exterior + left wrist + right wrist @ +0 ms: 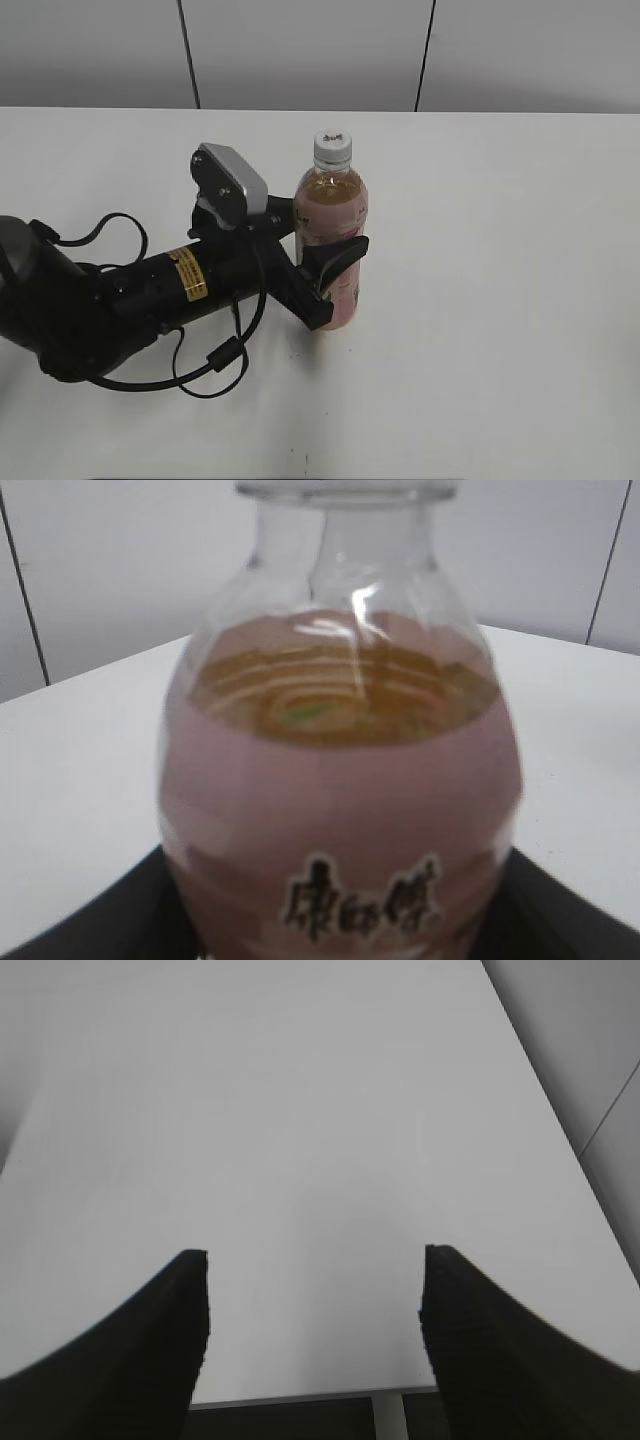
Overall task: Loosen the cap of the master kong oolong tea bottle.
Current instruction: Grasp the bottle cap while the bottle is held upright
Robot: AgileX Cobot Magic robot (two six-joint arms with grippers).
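Note:
The master kong oolong tea bottle (pixel 332 205) stands upright on the white table, pink label below amber tea. Its white cap (pixel 333 147) sits on top with a small dark mark. My left gripper (pixel 330 272) is shut on the bottle's body, one black finger on each side of the label. In the left wrist view the bottle (pixel 340 780) fills the frame, with black Chinese writing low on the label; the cap is cut off at the top. My right gripper (pixel 312 1295) is open and empty over bare table; it is out of the exterior view.
The white table (pixel 500 300) runs to a grey panelled wall at the back. The left arm with its black cables (pixel 215 365) lies across the table's left side. The right wrist view shows the table's edge (pixel 300 1397) below the fingers.

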